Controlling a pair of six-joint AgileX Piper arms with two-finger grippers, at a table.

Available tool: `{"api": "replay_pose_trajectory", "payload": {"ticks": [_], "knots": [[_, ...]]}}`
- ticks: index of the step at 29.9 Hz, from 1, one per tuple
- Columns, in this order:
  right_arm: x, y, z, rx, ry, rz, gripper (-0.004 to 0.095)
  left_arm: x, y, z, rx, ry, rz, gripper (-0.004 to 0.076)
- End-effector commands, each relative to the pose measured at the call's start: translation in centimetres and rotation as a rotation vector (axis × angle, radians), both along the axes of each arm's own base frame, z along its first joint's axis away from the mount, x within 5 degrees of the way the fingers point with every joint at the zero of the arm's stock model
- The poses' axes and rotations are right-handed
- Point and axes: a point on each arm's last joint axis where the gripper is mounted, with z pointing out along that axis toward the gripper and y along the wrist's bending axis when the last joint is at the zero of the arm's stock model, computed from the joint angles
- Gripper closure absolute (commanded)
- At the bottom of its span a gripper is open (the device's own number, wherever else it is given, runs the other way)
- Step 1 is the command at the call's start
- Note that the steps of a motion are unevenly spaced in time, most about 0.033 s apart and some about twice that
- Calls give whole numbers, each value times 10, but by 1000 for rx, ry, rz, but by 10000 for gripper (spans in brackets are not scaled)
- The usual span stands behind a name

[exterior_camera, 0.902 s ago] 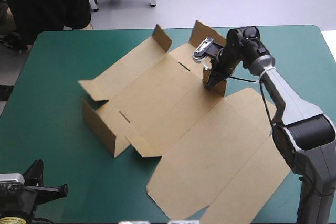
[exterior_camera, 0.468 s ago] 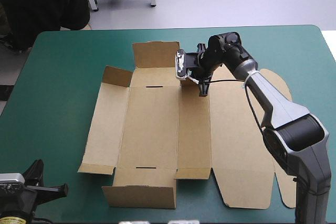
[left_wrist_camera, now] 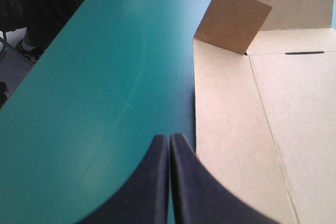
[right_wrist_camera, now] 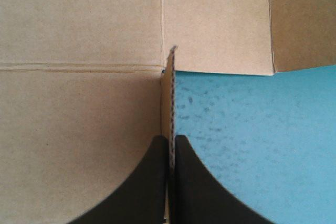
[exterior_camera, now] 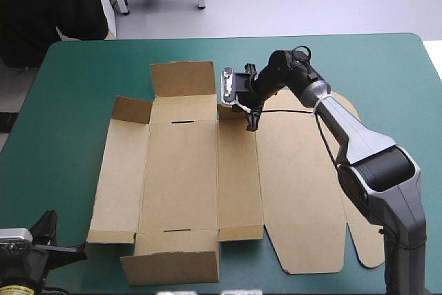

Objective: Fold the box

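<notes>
Brown corrugated box [exterior_camera: 181, 170] spread open | right claw [exterior_camera: 251, 127] pinching upright flap

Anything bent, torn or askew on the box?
Nothing stands out. The box lies flat and roughly square to the table, no tears visible. Its end flaps stand up along creases, and the right gripper is shut on one small flap at the far edge. The left gripper is shut beside the box.

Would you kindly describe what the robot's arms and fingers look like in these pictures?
The right arm has silver-grey links joined by black housings at elbow and wrist. The right gripper and left gripper each carry two broad black fingers, curved like fins, wide at the base, tapering to a point. A yellow label shows on the left gripper's housing.
</notes>
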Motion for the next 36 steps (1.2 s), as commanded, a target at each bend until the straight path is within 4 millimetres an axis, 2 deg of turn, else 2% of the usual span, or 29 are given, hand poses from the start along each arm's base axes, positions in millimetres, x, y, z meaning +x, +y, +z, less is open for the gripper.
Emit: {"api": "replay_pose_trajectory", "payload": {"ticks": [1,4,7,9,11,13,16,19,23,25,28,32,33,36], "knots": [[-5,1,43,122,-105,-35,912,1,0,14,-2,-85,-10,734],[-5,1,43,139,-92,-57,812,1,0,14,-2,-85,-10,734],[-5,1,43,149,-78,-74,622,1,0,14,-2,-85,-10,734],[-6,1,47,165,-68,-93,447,1,0,14,-2,-85,-10,734],[-8,0,53,180,-61,-113,313,1,0,14,-2,-85,-10,734],[-12,-1,61,201,-32,-144,250,1,0,14,-2,-85,-10,734],[-17,-3,74,260,37,-242,270,1,0,14,-2,-85,-10,734],[-20,-7,87,300,69,-348,369,1,0,14,-2,-85,-10,734],[-22,-18,98,315,104,-549,687,1,0,14,-2,-85,-10,734],[-22,-25,101,313,116,-676,910,1,0,14,-2,-85,-10,734],[-20,-37,103,338,155,-847,913,1,0,14,1,-85,-9,734],[-21,-53,109,366,209,-960,913,1,0,14,10,-85,-8,703],[-23,-58,112,363,216,-973,913,1,0,14,12,-85,-8,675],[-28,-73,116,324,215,-1006,913,1,0,14,12,-85,-8,472]]}}
